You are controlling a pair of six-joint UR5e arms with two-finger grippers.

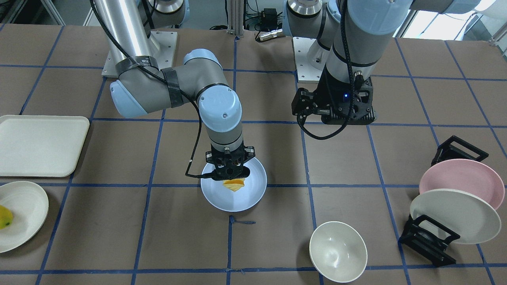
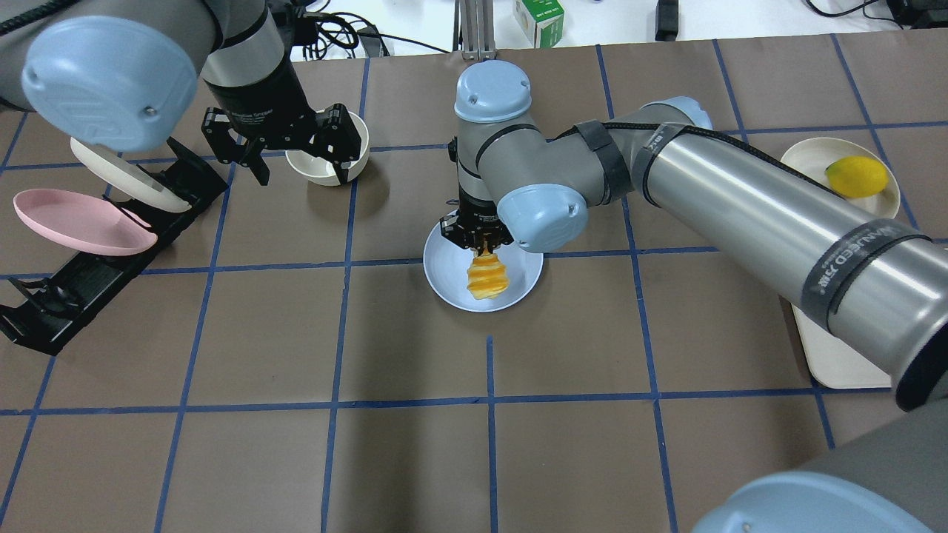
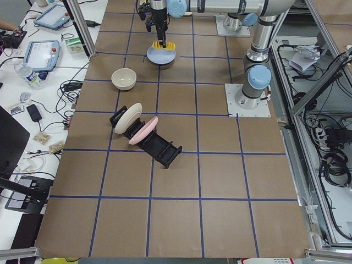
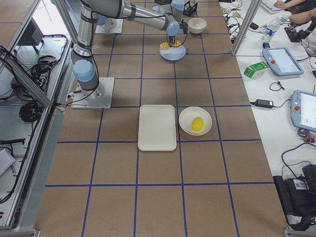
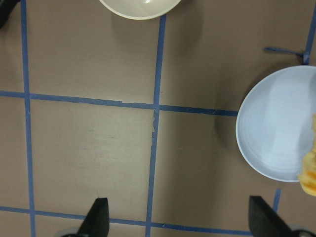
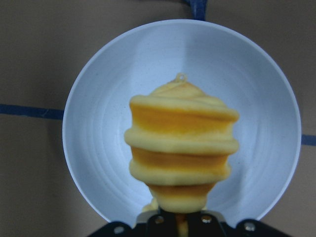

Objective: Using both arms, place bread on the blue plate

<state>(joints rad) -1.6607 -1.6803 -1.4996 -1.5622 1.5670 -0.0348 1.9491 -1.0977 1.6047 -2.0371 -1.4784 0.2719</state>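
Our right gripper [image 2: 481, 238] clamps the middle of the bread [image 2: 487, 277], which hangs roughly level over the middle of the blue plate [image 2: 444, 277] on the counter [image 2: 296, 333]. Our left gripper [image 5: 180, 219] hovers spread wide, holding nothing, near a white bowl [image 5: 139, 7].

The bread [image 2: 485, 275] over the plate [image 2: 444, 277]

Yellow-and-orange banded bread [image 6: 180, 148], pale blue plate [image 6: 94, 123], brown table [image 2: 266, 333] with blue grid lines, pink plate [image 1: 459, 178]
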